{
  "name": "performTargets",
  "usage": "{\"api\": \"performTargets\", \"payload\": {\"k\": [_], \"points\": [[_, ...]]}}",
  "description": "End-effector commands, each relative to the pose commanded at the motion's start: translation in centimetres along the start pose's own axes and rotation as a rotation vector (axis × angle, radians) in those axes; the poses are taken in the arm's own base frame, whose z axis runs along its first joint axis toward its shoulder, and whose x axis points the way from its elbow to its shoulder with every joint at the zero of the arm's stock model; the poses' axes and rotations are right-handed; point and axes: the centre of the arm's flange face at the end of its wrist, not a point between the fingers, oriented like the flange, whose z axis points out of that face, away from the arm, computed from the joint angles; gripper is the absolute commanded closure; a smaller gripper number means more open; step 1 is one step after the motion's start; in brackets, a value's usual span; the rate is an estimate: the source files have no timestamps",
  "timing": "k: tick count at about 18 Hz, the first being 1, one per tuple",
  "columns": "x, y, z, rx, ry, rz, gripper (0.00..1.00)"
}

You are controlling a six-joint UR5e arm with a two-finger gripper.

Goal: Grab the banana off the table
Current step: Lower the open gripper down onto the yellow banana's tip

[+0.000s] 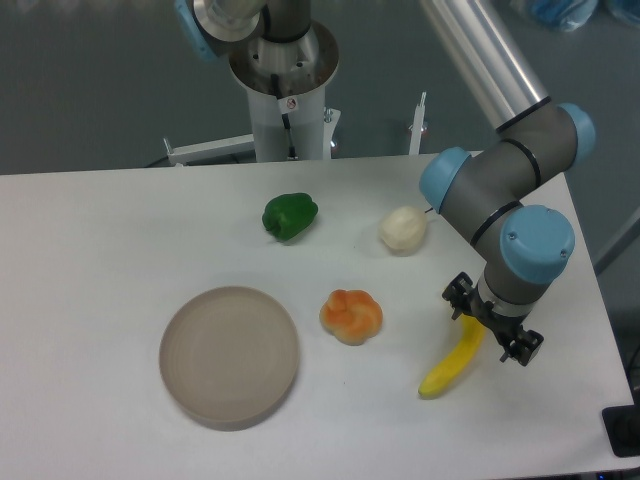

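Your arm (500, 190) is built of silver-grey tube links and dark grey joint housings capped with light blue discs, rising from a pale metal base column (290, 95) at twelve o'clock, and it ends in a small black two-finger gripper (493, 322).

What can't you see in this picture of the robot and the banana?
1. The pincer: the wrist above covers its middle, but both fingers show, spread open.
2. The banana: its upper end is hidden under the pincer, so whether it is touched is unclear.
3. The arm's upper part is cut off by the top edge.
4. The table: its near edge is cut off at the bottom.
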Motion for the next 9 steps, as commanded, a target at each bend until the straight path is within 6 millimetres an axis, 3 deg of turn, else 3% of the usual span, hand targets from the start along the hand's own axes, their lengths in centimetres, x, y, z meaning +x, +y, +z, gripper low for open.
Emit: {"api": "performTargets", "payload": {"k": [7,9], "points": [[0.4,-0.4,1.2,-0.005,0.016,-0.021,0.0],[1.1,-2.3,2.1,-0.021,0.024,-0.1,0.0]]}}
